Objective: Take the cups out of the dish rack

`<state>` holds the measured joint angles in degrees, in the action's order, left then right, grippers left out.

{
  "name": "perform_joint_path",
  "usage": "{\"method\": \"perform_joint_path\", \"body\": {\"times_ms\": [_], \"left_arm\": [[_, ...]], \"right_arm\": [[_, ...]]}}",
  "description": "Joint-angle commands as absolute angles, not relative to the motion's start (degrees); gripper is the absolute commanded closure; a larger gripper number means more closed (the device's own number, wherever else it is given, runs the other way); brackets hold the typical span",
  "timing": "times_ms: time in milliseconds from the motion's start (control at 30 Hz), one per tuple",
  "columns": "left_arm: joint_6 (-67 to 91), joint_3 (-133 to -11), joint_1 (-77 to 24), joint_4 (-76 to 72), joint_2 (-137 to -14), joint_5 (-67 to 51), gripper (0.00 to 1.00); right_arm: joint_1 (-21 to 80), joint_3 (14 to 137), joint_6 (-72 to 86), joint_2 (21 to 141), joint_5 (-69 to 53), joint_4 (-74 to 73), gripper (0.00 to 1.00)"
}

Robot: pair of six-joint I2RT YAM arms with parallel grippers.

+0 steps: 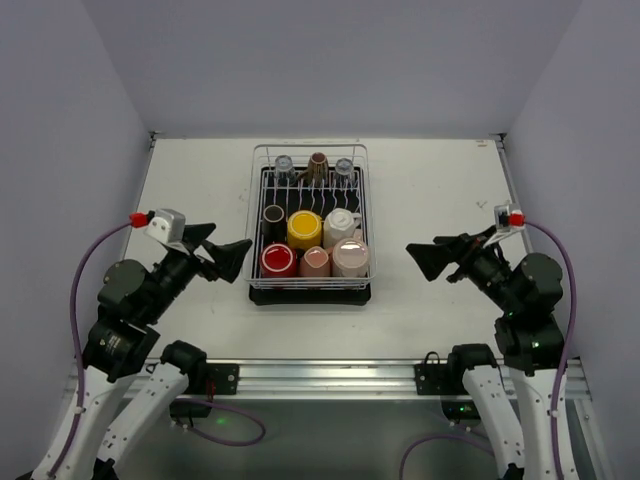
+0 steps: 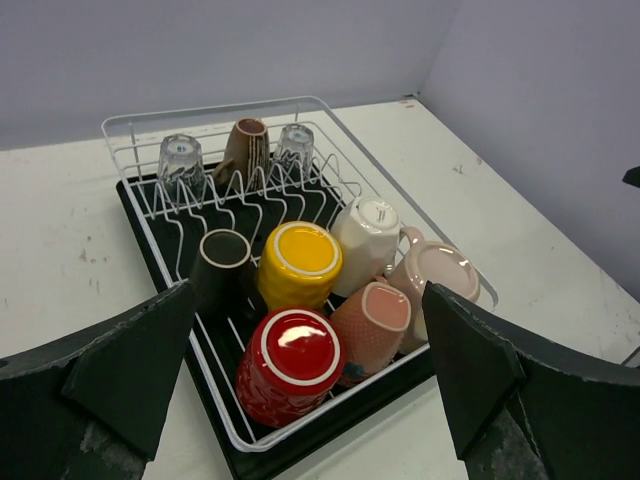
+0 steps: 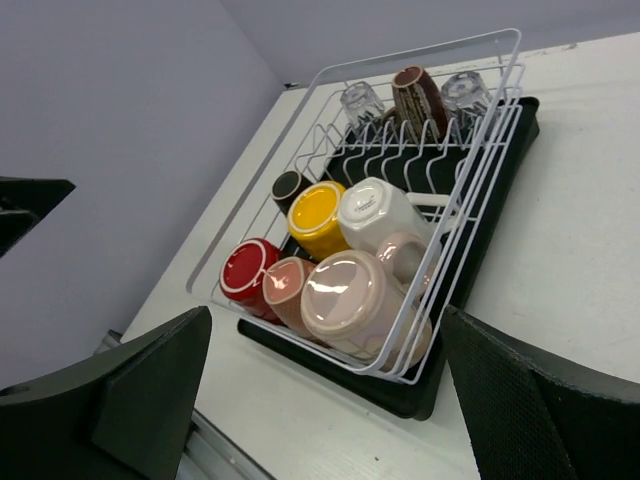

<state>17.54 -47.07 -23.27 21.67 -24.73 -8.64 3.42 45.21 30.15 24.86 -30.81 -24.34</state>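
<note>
White counter (image 1: 200, 180) carries the dish rack (image 1: 310, 287) at its middle, with the cups (image 1: 304, 229) all inside. My left hand (image 1: 233, 237) and right hand (image 1: 422, 245) hover either side, fingers spread wide apart.

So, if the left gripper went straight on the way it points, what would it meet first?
Most likely the right gripper, on the other side of the dish rack. The open left gripper sits beside the rack. It is high up, so it would clear the rim.
</note>
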Motion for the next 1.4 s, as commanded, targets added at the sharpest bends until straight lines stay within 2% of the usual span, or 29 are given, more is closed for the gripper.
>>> {"method": "perform_joint_path", "body": {"times_ms": [0, 67, 333, 567, 700, 933, 1367], "left_arm": [[15.7, -44.0, -23.3, 21.4, -22.9, -6.7, 0.00], [15.6, -42.0, -23.3, 21.6, -21.8, -5.3, 0.00], [17.0, -38.1, -23.3, 21.1, -17.3, 2.8, 0.00], [17.4, -37.4, -23.4, 20.5, -18.0, 1.6, 0.00], [17.4, -37.4, -23.2, 20.7, -18.2, 1.5, 0.00], [17.6, -37.2, -23.2, 20.7, -18.5, 1.2, 0.00], [17.4, -37.3, -23.2, 20.7, -19.4, 0.8, 0.00]], "right_arm": [[4.0, 47.4, 33.1, 27.5, -38.2, -19.0, 0.01], [7.3, 47.3, 33.9, 29.3, -38.8, -17.8, 0.01], [32.6, 57.4, 25.1, 44.5, -13.2, -27.4, 0.01], [43.5, 67.3, 17.2, 58.3, 4.6, -39.1, 0.01], [46.0, 70.2, 14.5, 67.0, 6.1, -41.2, 0.01], [46.3, 73.1, 10.2, 73.9, 7.6, -42.7, 0.01], [46.5, 73.7, 6.2, 80.5, 7.7, -43.0, 0.01]]}}
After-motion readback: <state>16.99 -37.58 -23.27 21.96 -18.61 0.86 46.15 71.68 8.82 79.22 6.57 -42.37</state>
